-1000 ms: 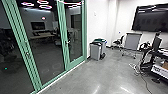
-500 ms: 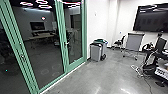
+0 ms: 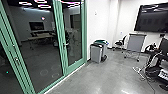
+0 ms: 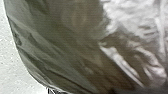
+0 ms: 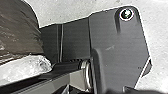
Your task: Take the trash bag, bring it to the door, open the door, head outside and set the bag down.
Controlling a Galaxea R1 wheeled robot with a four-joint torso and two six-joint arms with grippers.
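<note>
From the far left in the head view, green-framed glass panels [image 3: 59, 37], running back toward a white wall [image 3: 98, 22], with a door handle [image 3: 65, 44] on the farther upright. Through the glass, a dim room with a dark screen [image 3: 36, 25] on its wall and a pale tabletop [image 3: 42, 37] below; pinkish lights across the top of the panes. Next, just past the end of the frame, two bins close together by the wall: a grey bin [image 3: 96, 53] in front, a green-lidded bin [image 3: 104, 48] behind. Farther right, a dark office chair [image 3: 121, 43], then a grey board [image 3: 136, 42] on a wheeled stand, and above, a large black screen [image 3: 151, 18] mounted on the wall. At the right edge, dark equipment [image 3: 156, 66], with pale cables [image 3: 140, 72] trailing onto the smooth grey floor [image 3: 100, 78].

In the left wrist view, the trash bag [image 4: 62, 47], large and close, dark, creased and full-looking, with bright glare on its film. Also visible in the right wrist view, beside the robot's own dark plate, above pale floor. Cannot tell the state of the left jaws or the right jaws, nor any grip on the bag.
</note>
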